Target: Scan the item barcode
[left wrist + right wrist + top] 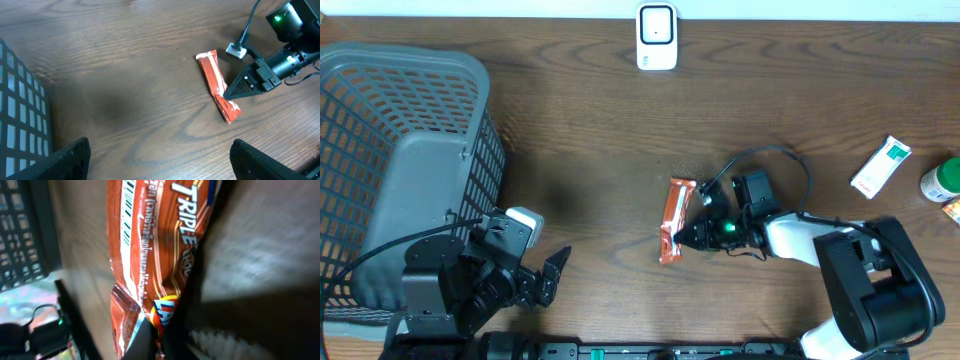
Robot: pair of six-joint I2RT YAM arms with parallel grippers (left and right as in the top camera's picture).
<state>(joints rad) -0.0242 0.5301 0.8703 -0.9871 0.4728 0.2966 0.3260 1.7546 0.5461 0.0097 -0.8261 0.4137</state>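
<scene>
The item is a red-orange snack bar wrapper [675, 218] lying lengthwise on the wooden table; it also shows in the left wrist view [216, 82]. My right gripper [686, 237] comes in from the right and is shut on the wrapper's near end. In the right wrist view the wrapper [155, 235] fills the frame, its printed face with a barcode strip visible, pinched between the dark jaws of the gripper [161, 332]. My left gripper [542, 283] rests at the front left, open and empty, well away from the bar. Its fingertips [70, 160] frame bare wood.
A white scanner unit [657, 36] stands at the table's far edge. A grey wire basket [400, 150] fills the left side. A white-and-green box [880, 166] and a green-capped bottle [942, 180] lie at the right edge. The right arm's cable [790, 160] loops behind it.
</scene>
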